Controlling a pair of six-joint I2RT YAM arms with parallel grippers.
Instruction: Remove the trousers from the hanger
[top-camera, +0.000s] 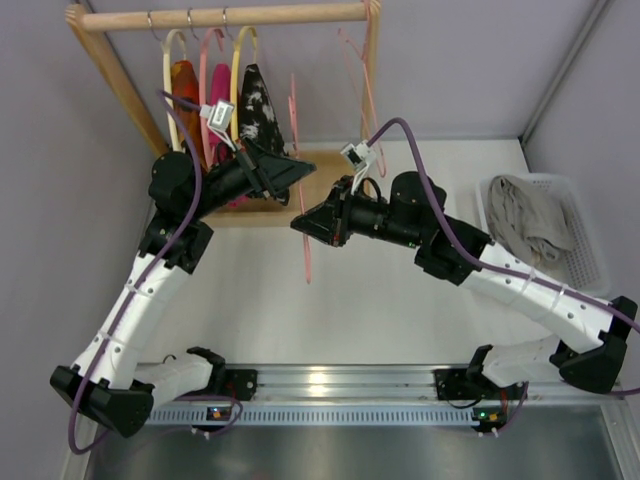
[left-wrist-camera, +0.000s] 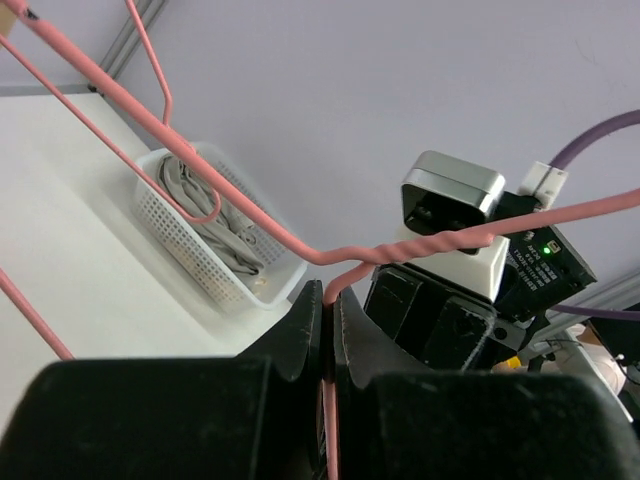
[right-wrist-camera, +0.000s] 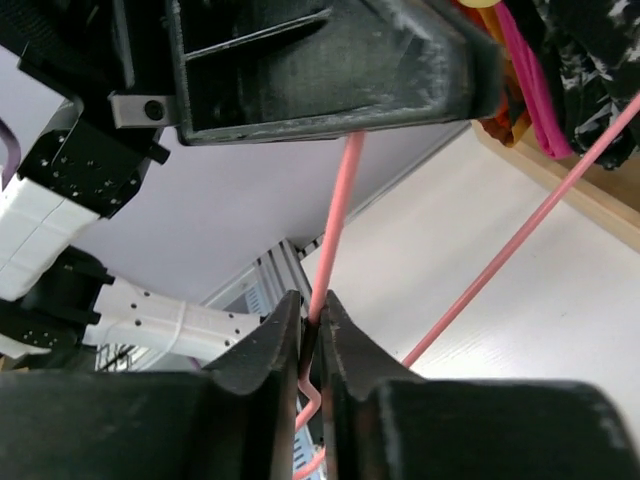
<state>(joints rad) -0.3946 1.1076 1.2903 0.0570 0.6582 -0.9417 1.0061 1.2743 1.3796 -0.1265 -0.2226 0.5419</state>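
Note:
The thin pink hanger (top-camera: 305, 255) is off the rail, held upright between both arms over the table, and it is bare. My left gripper (top-camera: 300, 172) is shut on the wire near the twisted neck (left-wrist-camera: 330, 300). My right gripper (top-camera: 297, 225) is shut on the same wire just below (right-wrist-camera: 312, 305). The hanger's wire shows in the left wrist view (left-wrist-camera: 240, 205) and the right wrist view (right-wrist-camera: 335, 220). No grey trousers show on the hanger. A grey-beige cloth bundle (top-camera: 525, 220) lies in the white basket (top-camera: 590, 250); I cannot tell what garment it is.
A wooden rail (top-camera: 220, 17) at the back left carries an orange garment (top-camera: 185, 95), a magenta garment (top-camera: 218, 90) and a black-and-white garment (top-camera: 258, 110) on thick hangers. A second thin pink hanger (top-camera: 355, 60) hangs at the rail's right end. The rack's base (top-camera: 320, 175) lies behind the grippers.

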